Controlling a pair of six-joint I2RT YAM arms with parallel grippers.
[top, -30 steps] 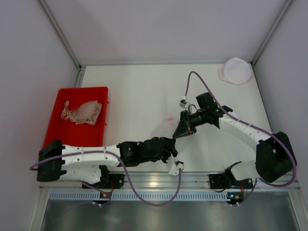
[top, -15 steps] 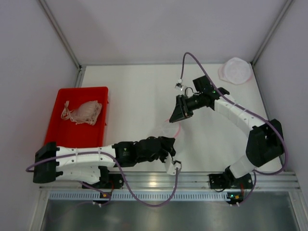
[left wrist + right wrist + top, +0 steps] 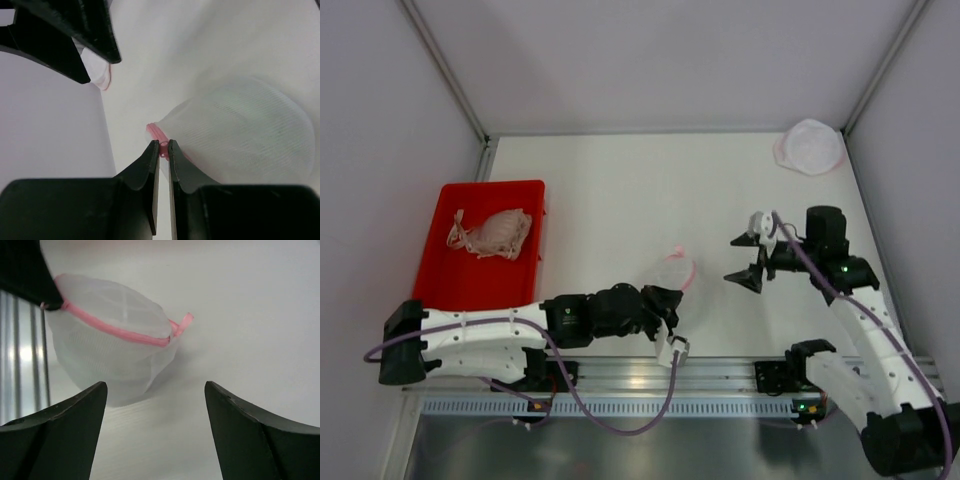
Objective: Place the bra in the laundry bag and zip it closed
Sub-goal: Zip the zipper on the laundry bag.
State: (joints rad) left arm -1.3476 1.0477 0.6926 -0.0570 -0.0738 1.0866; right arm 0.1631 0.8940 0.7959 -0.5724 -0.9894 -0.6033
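Pinching the bag (image 3: 240,135) by its pink zip rim in the clenched left claw (image 3: 163,146), near the front middle of the table (image 3: 620,180). Looks a light, limp mesh, apt to collapse and slide; calls for a hold on the stiffer rim. Leaves the soft, floppy bra (image 3: 492,232) well apart in the red bin (image 3: 490,187). Against half a second ago, finds the right claw (image 3: 745,262) released, spread wide, pulled back rightward from the bag.
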